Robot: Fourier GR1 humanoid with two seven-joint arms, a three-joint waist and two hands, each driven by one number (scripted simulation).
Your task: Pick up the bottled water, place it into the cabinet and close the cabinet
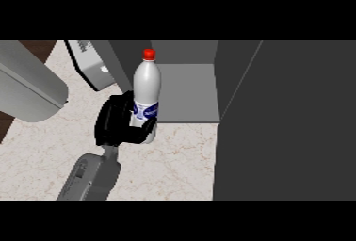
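Nearest the view's lower edge, a grey forearm (90, 176) comes up over the pale marbled counter (173, 164), left of the cabinet (278, 122). It is the only arm in sight; from this one view it cannot be told which of the robot's arms it is, though it lies toward the left of the picture.

At the end of the forearm the black hand (117, 121) is curled round the lower part of the bottle (147, 84), its fingers wrapping the blue-and-white label from the left and from below. The bottle is held upright, leaning only slightly, with its white body rising clear above the hand and its red cap (149, 54) at the top.

The bottle is at the left front corner of the open cabinet, just before the grey shelf (188, 94). Its base shows partly, just past the fingers, but it cannot be told whether it touches the shelf or the counter.

The cabinet's dark door (292, 141) stands open and fills the right of the view, reaching down to the lower edge.

Farther off, left of the cabinet, a pale grey, black-edged appliance (90, 66) lies at a slant on the counter. A large pale grey rounded body (28, 84) fills the upper left corner, over a strip of dark brown floor (35, 47).
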